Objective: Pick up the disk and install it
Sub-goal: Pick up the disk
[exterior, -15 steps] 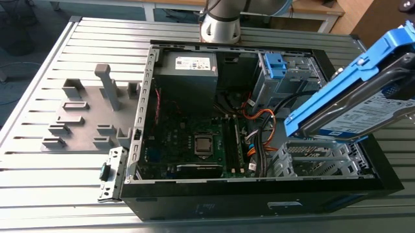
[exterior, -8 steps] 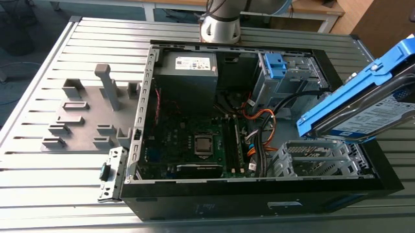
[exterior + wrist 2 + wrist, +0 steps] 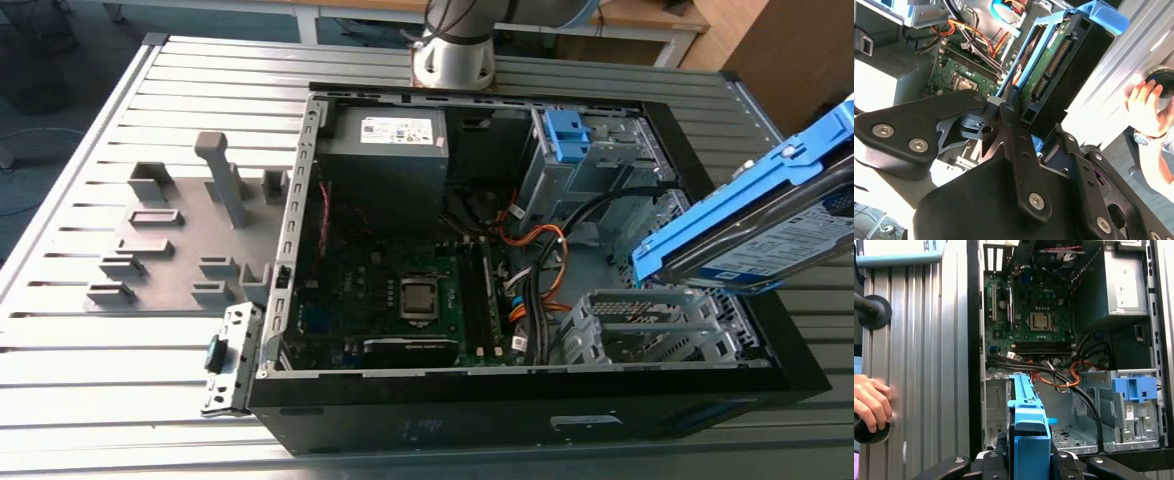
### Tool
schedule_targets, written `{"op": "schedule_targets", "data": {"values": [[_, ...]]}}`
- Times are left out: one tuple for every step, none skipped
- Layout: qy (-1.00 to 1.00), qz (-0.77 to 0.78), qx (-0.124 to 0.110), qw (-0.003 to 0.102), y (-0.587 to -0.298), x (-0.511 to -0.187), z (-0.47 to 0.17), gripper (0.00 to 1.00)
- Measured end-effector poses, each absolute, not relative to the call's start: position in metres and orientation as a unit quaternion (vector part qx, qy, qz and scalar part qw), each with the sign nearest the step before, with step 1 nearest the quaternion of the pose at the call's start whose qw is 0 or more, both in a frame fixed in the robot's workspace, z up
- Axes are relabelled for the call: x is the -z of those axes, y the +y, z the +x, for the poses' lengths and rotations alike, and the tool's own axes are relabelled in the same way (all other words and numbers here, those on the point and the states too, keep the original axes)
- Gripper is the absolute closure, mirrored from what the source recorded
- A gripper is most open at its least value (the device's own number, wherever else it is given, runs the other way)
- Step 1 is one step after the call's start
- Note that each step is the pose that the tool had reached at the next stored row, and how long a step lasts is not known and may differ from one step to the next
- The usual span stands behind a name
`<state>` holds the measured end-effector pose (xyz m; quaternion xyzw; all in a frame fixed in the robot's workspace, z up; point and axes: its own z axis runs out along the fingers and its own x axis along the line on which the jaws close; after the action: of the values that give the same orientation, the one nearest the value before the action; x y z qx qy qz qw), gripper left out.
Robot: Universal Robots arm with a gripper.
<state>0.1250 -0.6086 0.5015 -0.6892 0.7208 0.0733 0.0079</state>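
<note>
Disk (image 3: 754, 235) – a flat silver-grey drive in a blue plastic carrier – is held tilted in the air above the case (image 3: 534, 400), over that case's side wall on the exterior view's right and touching no part of it. The gripper (image 3: 1029, 452) is clamped on the disk, its jaws pressing the disk's two broad faces at one end. The rest of the disk projects free toward the case interior. Judged from its build, the disk is rigid, dense for its size and sensitive to knocks. The second wrist view shows a bare green circuit board and a connector row on one face, which are poor places to press. The carrier's plastic looks smooth and slightly springy, so the broad faces, gripped squarely and clear of the board, seem the soundest hold – a skewed grip could let it pivot or slip. Inside the case, nearest the disk, stands a perforated metal cage (image 3: 641, 325). Farther along the same wall is a second cage with a blue latch (image 3: 566, 135). Orange and black cables (image 3: 534, 250) run between these and the motherboard (image 3: 400, 290), which crowds the approach. The case lies open on a ribbed metal table (image 3: 107, 340), hard and level, with a grey moulded tray (image 3: 174, 240) beside the case on the exterior view's left and the arm's base (image 3: 454, 50) behind it. A person's hand (image 3: 871, 405) rests at the table edge outside the case, near the gripper's side.
</note>
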Motion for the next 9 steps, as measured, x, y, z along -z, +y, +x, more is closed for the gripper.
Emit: {"op": "schedule_targets", "data": {"values": [[0.721,-0.689,-0.073,0.008,-0.608,-0.5,0.127,0.64],[0.721,-0.689,-0.073,0.008,-0.608,-0.498,0.128,0.64],[0.721,-0.689,-0.073,0.008,-0.608,-0.496,0.13,0.64],[0.721,-0.689,-0.074,0.008,-0.608,-0.494,0.131,0.64],[0.721,-0.689,-0.074,0.007,-0.608,-0.493,0.133,0.64],[0.721,-0.689,-0.074,0.007,-0.608,-0.491,0.133,0.64],[0.721,-0.689,-0.074,0.007,-0.608,-0.489,0.134,0.64],[0.721,-0.689,-0.074,0.007,-0.608,-0.487,0.134,0.64],[0.721,-0.689,-0.074,0.007,-0.608,-0.486,0.135,0.64]]}}
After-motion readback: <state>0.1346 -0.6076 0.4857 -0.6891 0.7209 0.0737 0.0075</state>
